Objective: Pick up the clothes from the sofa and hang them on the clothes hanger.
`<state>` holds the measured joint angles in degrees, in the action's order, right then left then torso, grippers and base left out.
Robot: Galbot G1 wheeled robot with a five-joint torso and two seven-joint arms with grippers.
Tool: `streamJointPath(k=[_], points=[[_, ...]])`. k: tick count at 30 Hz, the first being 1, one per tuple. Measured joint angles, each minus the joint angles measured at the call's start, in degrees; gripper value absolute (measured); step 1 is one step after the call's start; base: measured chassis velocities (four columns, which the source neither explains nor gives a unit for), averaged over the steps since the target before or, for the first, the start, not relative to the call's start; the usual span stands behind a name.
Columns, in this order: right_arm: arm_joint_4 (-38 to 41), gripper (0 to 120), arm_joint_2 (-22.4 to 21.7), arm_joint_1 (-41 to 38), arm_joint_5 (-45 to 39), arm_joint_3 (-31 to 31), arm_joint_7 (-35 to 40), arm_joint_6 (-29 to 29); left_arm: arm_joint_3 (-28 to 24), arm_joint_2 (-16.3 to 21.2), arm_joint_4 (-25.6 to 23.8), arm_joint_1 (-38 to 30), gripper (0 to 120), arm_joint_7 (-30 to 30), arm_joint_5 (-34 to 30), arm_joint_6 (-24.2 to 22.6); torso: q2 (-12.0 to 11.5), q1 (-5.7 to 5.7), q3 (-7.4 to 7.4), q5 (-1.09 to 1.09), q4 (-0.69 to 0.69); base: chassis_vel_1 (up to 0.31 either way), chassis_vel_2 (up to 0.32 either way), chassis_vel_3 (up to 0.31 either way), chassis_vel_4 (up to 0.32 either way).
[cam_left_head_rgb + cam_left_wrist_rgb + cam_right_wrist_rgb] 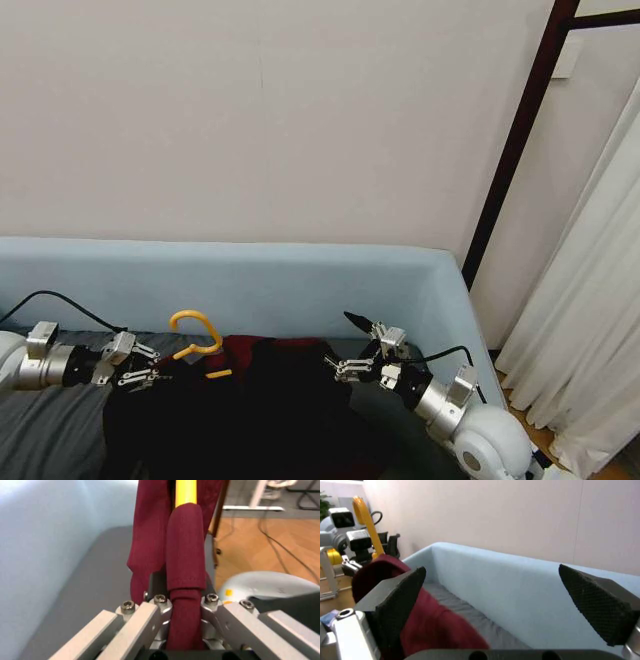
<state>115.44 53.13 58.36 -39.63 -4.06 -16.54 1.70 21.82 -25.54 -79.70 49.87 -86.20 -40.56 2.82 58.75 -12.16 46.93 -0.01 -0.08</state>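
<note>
1. At the pale blue sofa (300,285), against a plain wall, the maroon garment (270,400) is held up above the grey seat. The hook of the yellow hanger (195,330) stands up at its left end.
2. From my remote station, I see the left gripper (150,368) low at the left of the head view, reaching in level over the seat. It meets the garment's left edge just below the hanger hook.
3. The left wrist view shows that gripper (182,603) clamped tight on a rolled fold of the maroon garment (185,555). The cloth is draped over the yellow hanger (186,491), whose bar runs straight away from the jaws.
4. The right gripper (347,350) sits at the garment's opposite, right-hand edge, near the sofa's end wall.
5. The right wrist view shows its black pads (400,603) spread wide with nothing between them. The maroon garment (430,622) lies just beside and below one pad, and I cannot tell whether they touch.
6. Farther along the seat in that view, the yellow hanger (367,521) rises above the cloth.
</note>
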Motion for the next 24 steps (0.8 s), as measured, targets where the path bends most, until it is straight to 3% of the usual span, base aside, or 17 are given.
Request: streamJointPath(k=[5, 10, 13, 24], points=[[0.6, 100, -1.7, -1.0, -2.4, 1.1, -2.9, 1.8, -0.1, 0.4, 0.3, -0.8, 1, -1.9, 0.8, -0.7, 0.0, 0.00, 0.00, 0.01, 0.00, 0.000, 0.000, 0.000, 0.000], [2.1, 100, -5.5, -2.5, -7.7, 1.6, -9.9, 9.2, -0.3, -0.2, 0.4, -0.9, 1, -0.9, 0.8, -0.3, 0.0, 0.00, 0.00, 0.01, 0.00, 0.000, 0.000, 0.000, 0.000], [2.1, 100, -6.9, -4.2, -6.4, 2.2, -12.5, 12.6, -0.4, -1.7, -0.8, -0.7, 1, -0.4, 0.9, -0.2, 0.0, 0.00, 0.00, 0.01, 0.00, 0.000, 0.000, 0.000, 0.000], [0.8, 100, -6.9, -6.1, -2.7, 3.6, -14.4, 12.4, -1.0, -4.1, -4.3, 0.2, 1, 0.6, 2.8, -0.1, 0.0, 0.00, 0.00, 0.01, 0.00, 0.000, 0.000, 0.000, 0.000]])
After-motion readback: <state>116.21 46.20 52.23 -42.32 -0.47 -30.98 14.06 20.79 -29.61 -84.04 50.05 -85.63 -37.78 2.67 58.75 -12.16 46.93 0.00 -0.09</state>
